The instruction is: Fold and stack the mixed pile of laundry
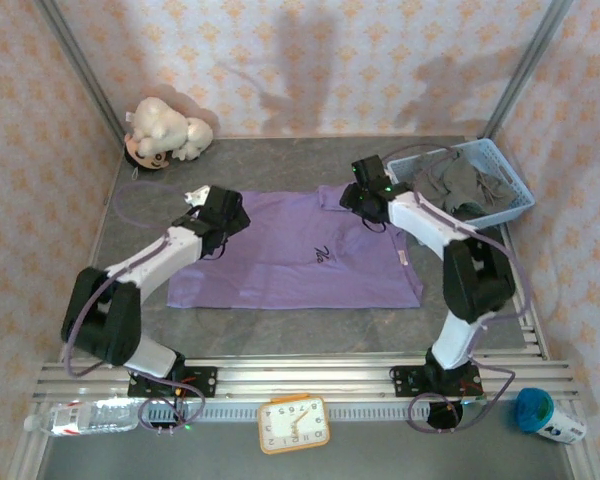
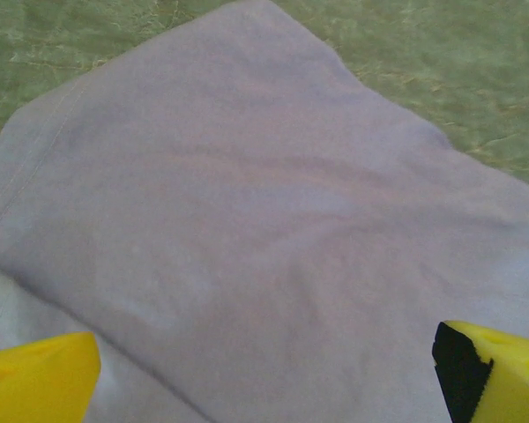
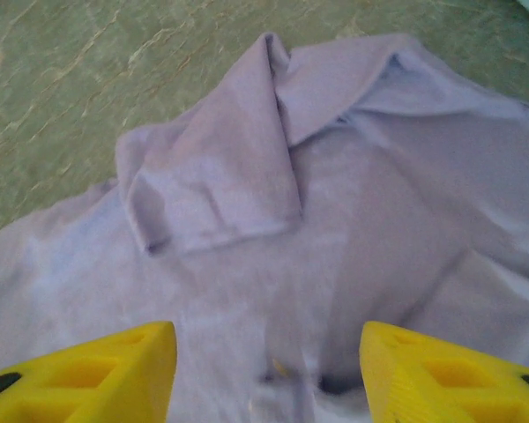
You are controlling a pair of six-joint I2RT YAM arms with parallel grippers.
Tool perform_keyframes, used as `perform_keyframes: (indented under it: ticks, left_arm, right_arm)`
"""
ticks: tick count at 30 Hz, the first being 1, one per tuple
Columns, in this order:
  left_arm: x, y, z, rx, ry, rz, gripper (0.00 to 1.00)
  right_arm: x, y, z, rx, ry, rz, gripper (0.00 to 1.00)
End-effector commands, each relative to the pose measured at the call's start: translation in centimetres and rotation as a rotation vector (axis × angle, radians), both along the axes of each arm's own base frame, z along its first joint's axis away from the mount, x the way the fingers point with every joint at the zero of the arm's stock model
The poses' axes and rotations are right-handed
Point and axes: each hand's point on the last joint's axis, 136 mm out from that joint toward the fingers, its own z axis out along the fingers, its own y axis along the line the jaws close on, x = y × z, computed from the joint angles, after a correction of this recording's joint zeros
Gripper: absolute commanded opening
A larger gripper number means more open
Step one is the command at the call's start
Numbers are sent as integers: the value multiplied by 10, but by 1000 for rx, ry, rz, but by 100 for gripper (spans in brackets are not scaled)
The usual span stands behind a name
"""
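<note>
The lilac-purple shirt [image 1: 300, 255] lies spread flat in the middle of the table, its small logo facing up. My left gripper [image 1: 223, 212] hovers over the shirt's back left corner; in the left wrist view its yellow fingers [image 2: 35, 379] stand wide open over smooth lilac cloth [image 2: 247, 220]. My right gripper [image 1: 365, 195] is over the collar end; in the right wrist view its fingers [image 3: 97, 374] stand apart, open, above the cloth just below the folded sleeve [image 3: 238, 176]. Nothing is held between either pair. The dark grey-olive shirt [image 1: 458, 185] lies bunched in the basket.
The light blue lattice basket [image 1: 515, 195] stands at the back right, close to my right arm. A white plush toy [image 1: 167, 130] sits in the back left corner. Along the near edge lie a water bottle [image 1: 80, 415], an orange clock [image 1: 293, 425] and a blue-lidded cup [image 1: 545, 412].
</note>
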Motion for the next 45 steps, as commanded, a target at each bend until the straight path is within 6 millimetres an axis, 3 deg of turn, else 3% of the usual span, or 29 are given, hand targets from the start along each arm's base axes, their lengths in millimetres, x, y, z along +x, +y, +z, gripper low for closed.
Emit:
perform_keyframes:
  ticks: [1,9,12,17,22,27,32,35,39,42,45]
  left_arm:
    - [25,-1,-9,43,14,-62,97]
    - [38,-2,-54,16,127,-100,95]
    - [33,0,-66,11,158,-100,95]
    - [18,7,-82,42,218,-94,95]
    - [-1,10,-98,52,284,-96,95]
    - [-18,9,-103,21,310,-102,94]
    - [-19,3,-78,-18,270,-122,94]
    - [0,10,-35,42,183,-120,96]
    - [36,38,21,139,66,-58,98]
    - [62,60,32,135,25,19,98]
    - [85,75,22,139,49,61,95]
  right_arm:
    - [30,1,-15,7,-1,-12,57]
    - [62,4,-57,47,49,-33,44]
    - [69,3,-64,69,61,-45,26]
    - [80,4,-34,126,-12,-43,1]
    - [94,-11,-2,108,-65,-65,0]
    - [100,-26,-16,103,-36,-108,0]
    - [106,-19,-22,141,-23,-86,0]
    - [110,-14,-7,166,-49,-72,0]
    - [109,-15,5,162,-70,-63,0]
    - [106,-12,4,170,-59,-45,0]
    - [104,-7,0,194,-45,-28,0]
